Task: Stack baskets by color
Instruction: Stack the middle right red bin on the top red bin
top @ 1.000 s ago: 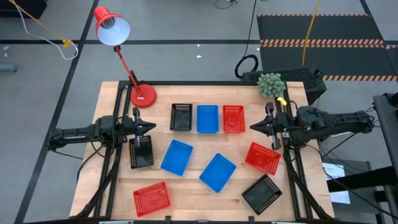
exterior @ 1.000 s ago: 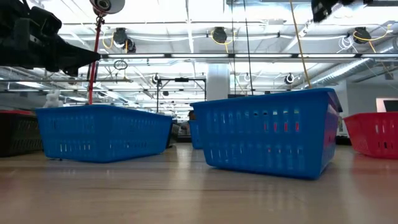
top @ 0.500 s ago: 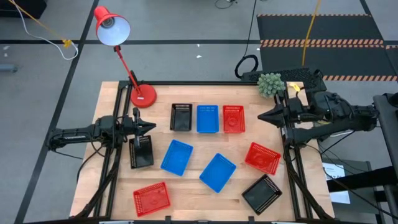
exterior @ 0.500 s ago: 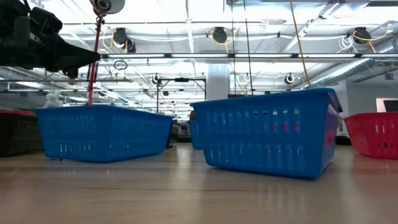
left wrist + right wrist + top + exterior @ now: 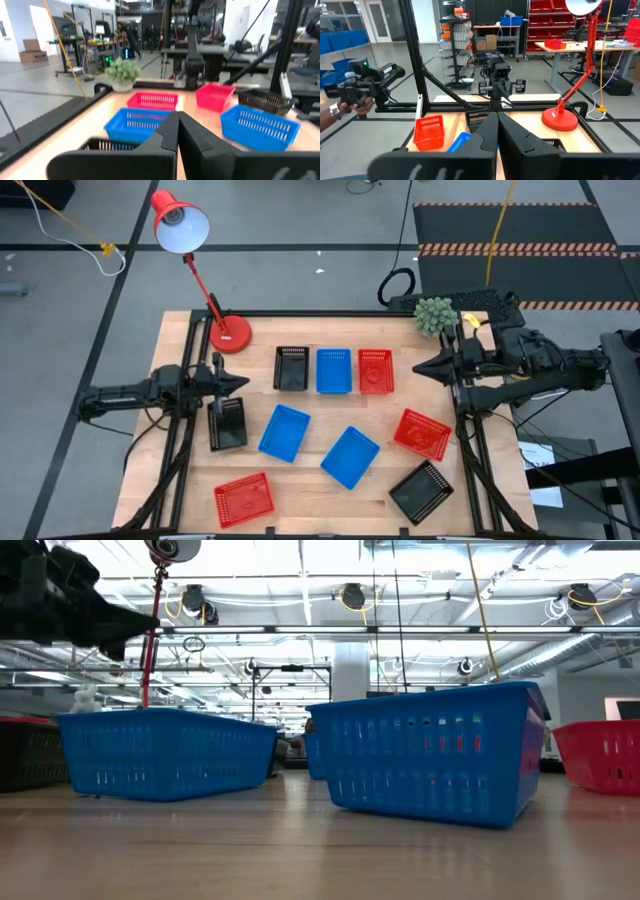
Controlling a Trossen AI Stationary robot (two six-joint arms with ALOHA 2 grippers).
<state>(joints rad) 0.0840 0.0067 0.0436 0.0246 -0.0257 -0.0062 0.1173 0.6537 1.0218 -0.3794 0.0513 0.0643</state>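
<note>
Overhead, both pincers (image 5: 244, 381) (image 5: 417, 367) hang pressed together, flanking scattered baskets (image 5: 284, 431).

three black baskets (image 5: 291, 367), three blue baskets (image 5: 333, 370), three red baskets (image 5: 375, 370)

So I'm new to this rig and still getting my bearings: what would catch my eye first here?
Probably the nine baskets scattered singly on the wooden table: a tidy row of black, blue and red at the back, six loose ones in front. Next, the red desk lamp leaning over the back left corner. The left gripper and right gripper hang shut and empty at either side.
</note>
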